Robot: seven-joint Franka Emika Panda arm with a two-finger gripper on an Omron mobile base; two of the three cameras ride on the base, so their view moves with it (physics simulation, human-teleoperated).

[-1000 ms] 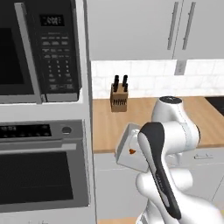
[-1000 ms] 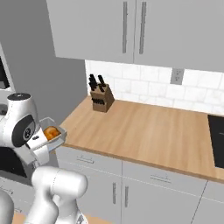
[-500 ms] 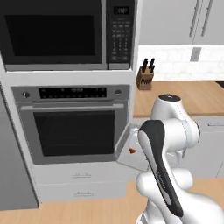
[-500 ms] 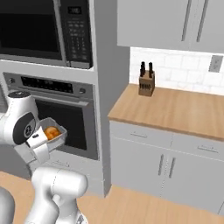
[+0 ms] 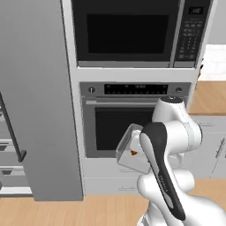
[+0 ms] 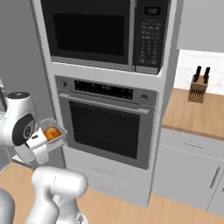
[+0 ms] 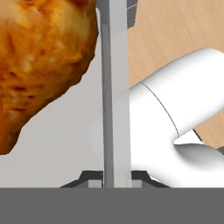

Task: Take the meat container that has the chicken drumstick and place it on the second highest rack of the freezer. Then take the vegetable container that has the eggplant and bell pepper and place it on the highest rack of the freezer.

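While my tool [image 7: 114,177] stays out of plain sight behind my arm, its tips are pinched on the wall of the meat container [image 5: 129,152], which I hold in front of the oven [image 5: 126,128]. Inside it lies the chicken drumstick [image 7: 39,61]. Left of the oven stands the freezer [image 5: 35,97].

The base has swung left, so the counter and knife block [image 6: 197,85] have slid toward the right edge. The oven [image 5: 132,121] now sits ahead, and the freezer [image 5: 37,101] has come into sight at left.
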